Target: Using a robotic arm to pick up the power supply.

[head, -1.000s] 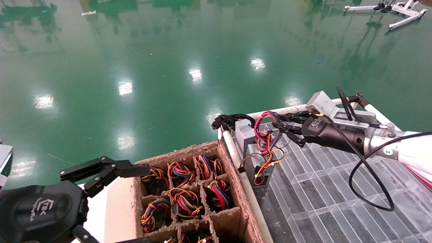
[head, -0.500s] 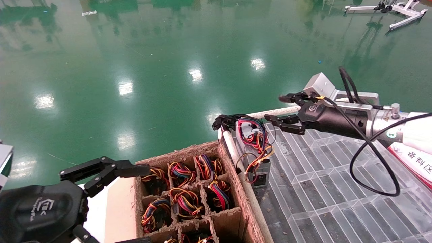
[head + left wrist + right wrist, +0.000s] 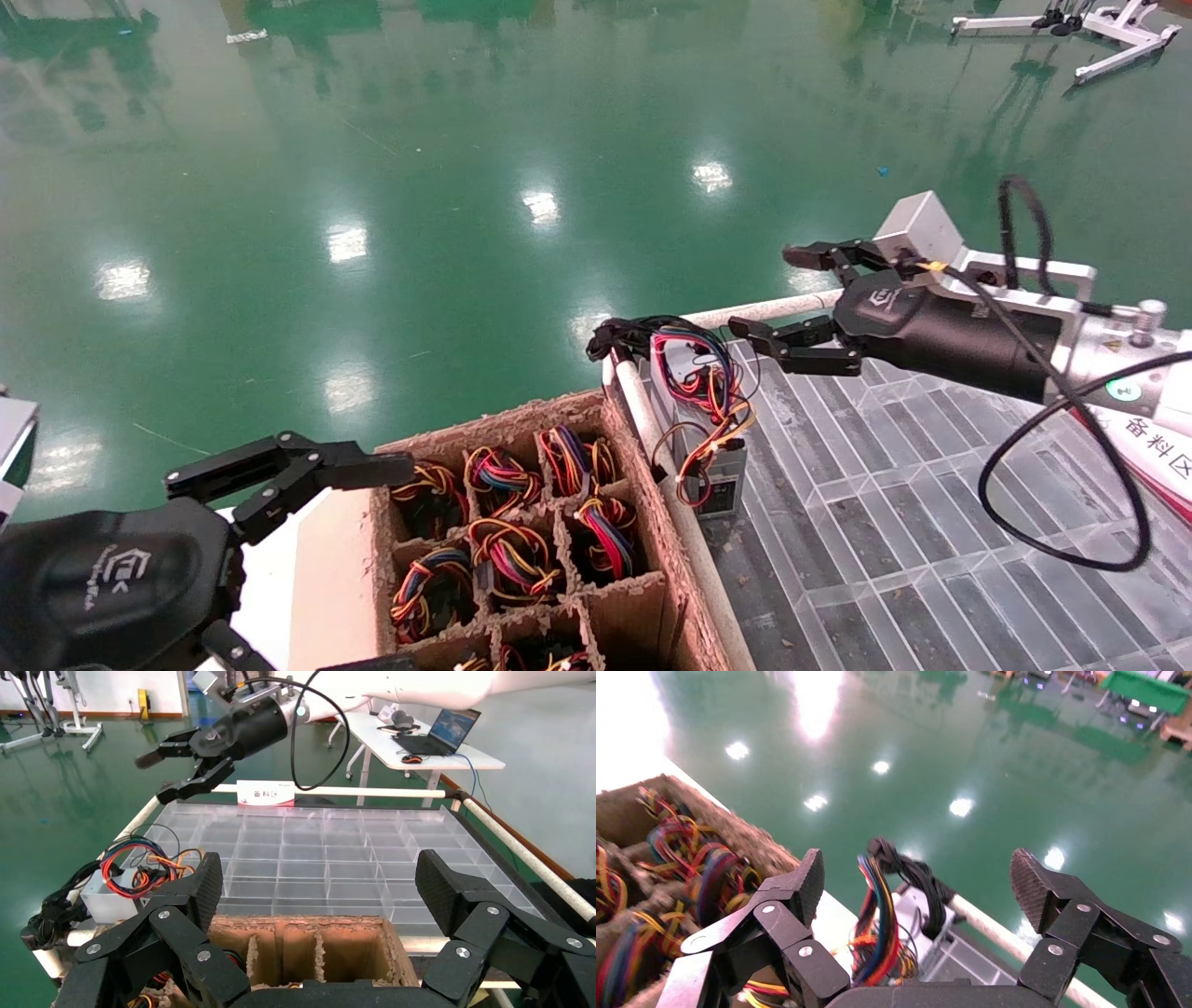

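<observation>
The power supply point(image 3: 723, 473) is a small grey box lying at the far-left corner of the clear gridded tray point(image 3: 894, 531). Its looped coloured wires point(image 3: 700, 371) rest on top of it. In the right wrist view the wires point(image 3: 876, 913) stand in front of the jaws. My right gripper point(image 3: 765, 291) hangs open above and to the right of the wires, touching nothing, and it also shows in the left wrist view point(image 3: 160, 776). My left gripper point(image 3: 320, 888) stays open and empty over the left edge of the cardboard box point(image 3: 309, 945).
A second grey box with a black cable bundle point(image 3: 643, 334) sits just behind the power supply against the white pipe rail point(image 3: 652, 438). The cardboard divider box point(image 3: 643, 596) holds several more wire bundles. A red-and-white sign point(image 3: 1141, 447) lies at the tray's right.
The right gripper has opened off the wire loop and pulled up and back to the right. The wire bundle has dropped onto the grey boxes. The left arm has not moved.
</observation>
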Controlling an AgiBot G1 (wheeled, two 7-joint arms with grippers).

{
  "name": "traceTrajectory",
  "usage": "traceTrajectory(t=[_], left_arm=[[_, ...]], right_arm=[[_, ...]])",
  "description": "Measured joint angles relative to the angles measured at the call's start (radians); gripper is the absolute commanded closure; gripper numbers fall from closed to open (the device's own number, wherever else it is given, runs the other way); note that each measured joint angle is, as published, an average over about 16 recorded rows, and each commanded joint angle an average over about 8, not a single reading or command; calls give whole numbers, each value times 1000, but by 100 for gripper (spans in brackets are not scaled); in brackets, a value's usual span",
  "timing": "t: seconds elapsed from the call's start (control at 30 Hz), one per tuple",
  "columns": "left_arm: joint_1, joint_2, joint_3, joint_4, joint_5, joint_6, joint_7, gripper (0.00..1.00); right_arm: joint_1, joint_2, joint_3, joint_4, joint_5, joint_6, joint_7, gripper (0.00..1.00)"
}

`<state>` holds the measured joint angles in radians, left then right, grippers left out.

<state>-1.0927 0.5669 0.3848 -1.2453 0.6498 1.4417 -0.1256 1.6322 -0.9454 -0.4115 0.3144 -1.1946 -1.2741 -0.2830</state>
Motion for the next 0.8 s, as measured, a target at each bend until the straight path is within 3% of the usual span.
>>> traceTrajectory(t=[0.8], left_arm=[[0, 0, 0, 0, 0, 0, 0, 0]], right_arm=[[-293, 175, 69, 509, 243, -116, 247, 0]])
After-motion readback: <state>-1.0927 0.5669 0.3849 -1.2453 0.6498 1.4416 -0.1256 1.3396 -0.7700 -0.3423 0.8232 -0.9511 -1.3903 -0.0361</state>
